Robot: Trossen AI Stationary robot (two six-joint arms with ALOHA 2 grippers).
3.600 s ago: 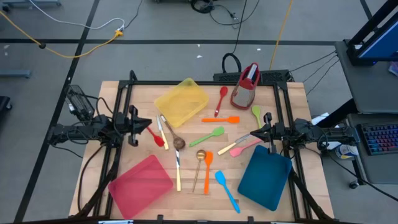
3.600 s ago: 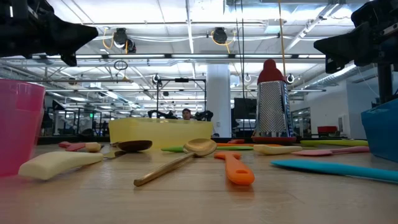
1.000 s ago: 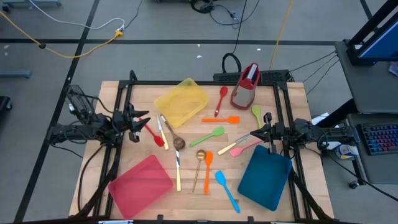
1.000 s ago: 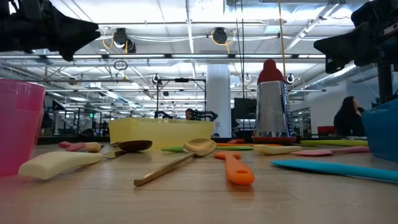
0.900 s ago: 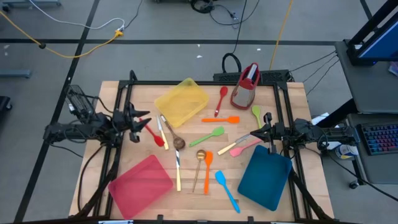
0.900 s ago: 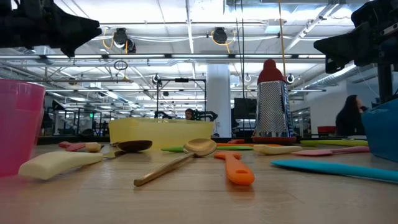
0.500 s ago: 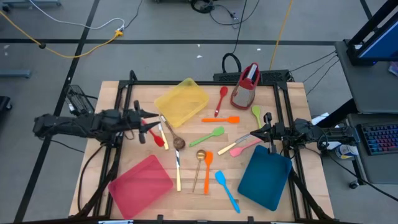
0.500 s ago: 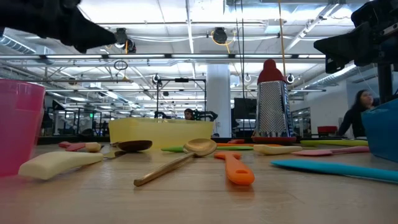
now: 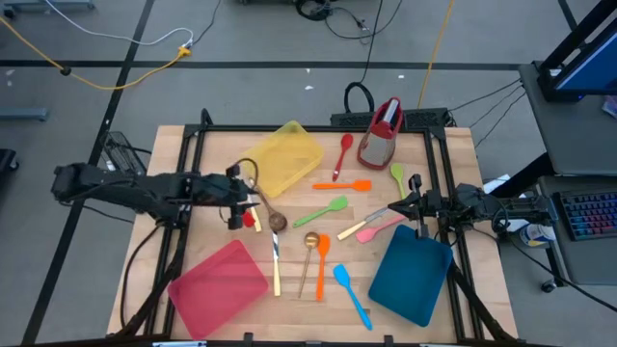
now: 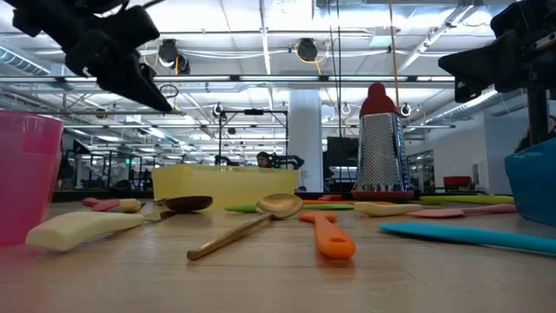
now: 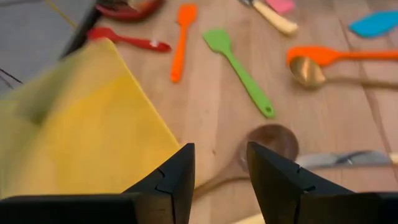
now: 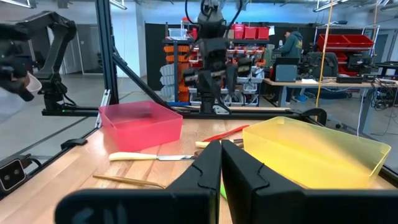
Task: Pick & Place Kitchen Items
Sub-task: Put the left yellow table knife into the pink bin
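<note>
The kitchen items lie scattered flat on the wooden table: a red spatula, a wooden spoon, a pale-handled knife, a green spatula, an orange spatula, a gold spoon and a blue spatula among them. My left gripper hangs open above the red spatula and the wooden spoon, tipped down. In its wrist view the open fingers frame the wooden spoon's handle from above, touching nothing. My right gripper waits shut at the table's right side.
A yellow tray lies at the far side, a pink-red tray at the near left and a blue tray at the near right. A metal grater with a red handle stands at the far right. Black frame rails border the table.
My left gripper has swung out from the table's left edge toward the middle and tipped its fingers downward. It now hangs over the red spatula and the wooden spoon, and its fingers have opened. No utensil has moved.
</note>
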